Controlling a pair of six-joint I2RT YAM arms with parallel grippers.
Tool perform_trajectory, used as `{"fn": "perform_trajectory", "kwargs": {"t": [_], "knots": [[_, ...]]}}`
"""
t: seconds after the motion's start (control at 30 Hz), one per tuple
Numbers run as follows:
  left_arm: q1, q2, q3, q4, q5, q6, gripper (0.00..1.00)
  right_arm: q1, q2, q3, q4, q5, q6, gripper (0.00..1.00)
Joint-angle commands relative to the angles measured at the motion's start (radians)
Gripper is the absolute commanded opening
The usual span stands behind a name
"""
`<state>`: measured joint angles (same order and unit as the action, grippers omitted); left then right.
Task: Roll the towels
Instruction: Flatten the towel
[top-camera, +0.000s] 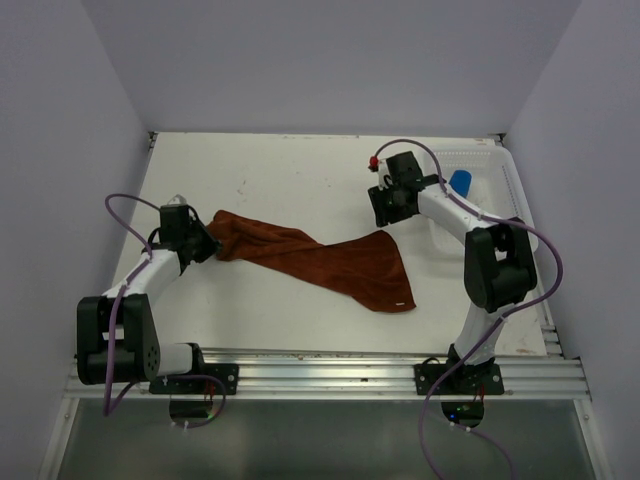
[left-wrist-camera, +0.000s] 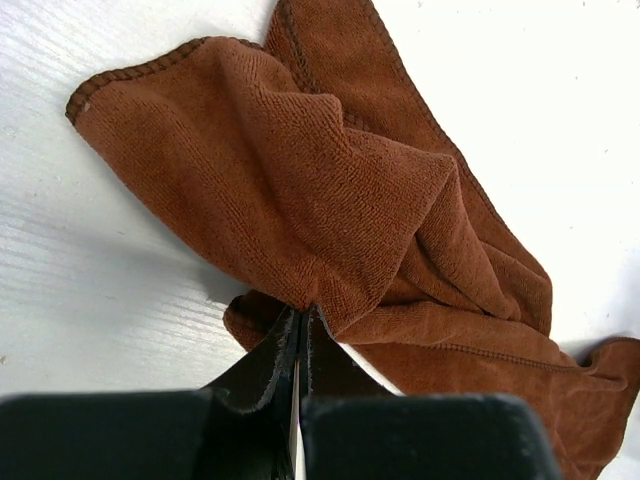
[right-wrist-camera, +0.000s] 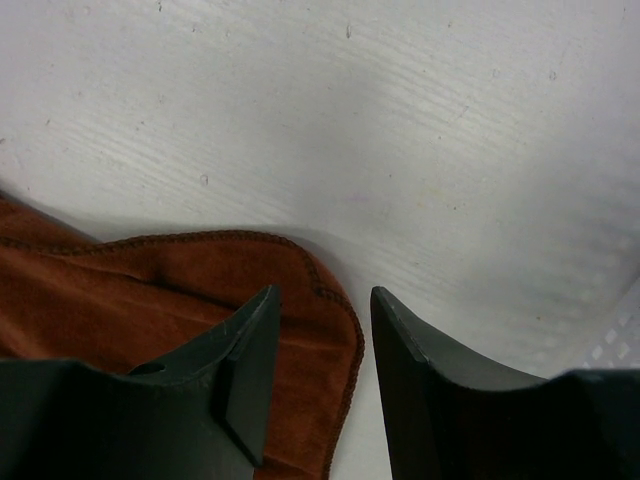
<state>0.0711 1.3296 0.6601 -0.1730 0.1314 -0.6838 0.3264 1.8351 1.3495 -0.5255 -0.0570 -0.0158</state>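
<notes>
While pinched at one bunched end, rust-brown towel (left-wrist-camera: 330, 210) in left jaws; right jaws spread, holding nothing, above its corner.

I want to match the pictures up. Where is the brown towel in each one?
Top view: brown towel lies across the middle of the table, left end at the left tool.
Left wrist view: fills the middle, pinched in the shut left tool.
Right wrist view: bottom left, under the open right tool.
Shared landmark: the towel's stitched hem.
</notes>
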Motion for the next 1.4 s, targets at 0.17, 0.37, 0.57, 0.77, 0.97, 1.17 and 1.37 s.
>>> {"fn": "perform_trajectory", "kwargs": {"t": [0.17,0.37,0.57,0.77,0.97,1.17,1.37], "knots": [[0.007,0.019,0.036,0.033,0.022,0.036,0.0,-0.001,-0.034,-0.006,-0.007,-0.066,-0.177,0.45],[0.006,0.023,0.039,0.035,0.027,0.041,0.0,-0.012,-0.01,-0.004,-0.033,-0.107,-0.21,0.47],[0.006,0.039,0.044,0.04,0.027,0.044,0.0,-0.016,0.013,-0.006,-0.041,-0.122,-0.236,0.47],[0.006,0.052,0.044,0.049,0.037,0.041,0.0,-0.018,0.036,0.003,-0.062,-0.139,-0.262,0.47],[0.006,0.068,0.045,0.063,0.048,0.038,0.0,-0.017,0.064,0.01,-0.064,-0.121,-0.276,0.46],[0.006,0.074,0.049,0.066,0.053,0.04,0.0,-0.016,0.09,0.02,-0.045,-0.112,-0.276,0.46],[0.006,0.079,0.052,0.067,0.06,0.041,0.0,-0.016,0.112,0.031,-0.042,-0.11,-0.276,0.38]]}}
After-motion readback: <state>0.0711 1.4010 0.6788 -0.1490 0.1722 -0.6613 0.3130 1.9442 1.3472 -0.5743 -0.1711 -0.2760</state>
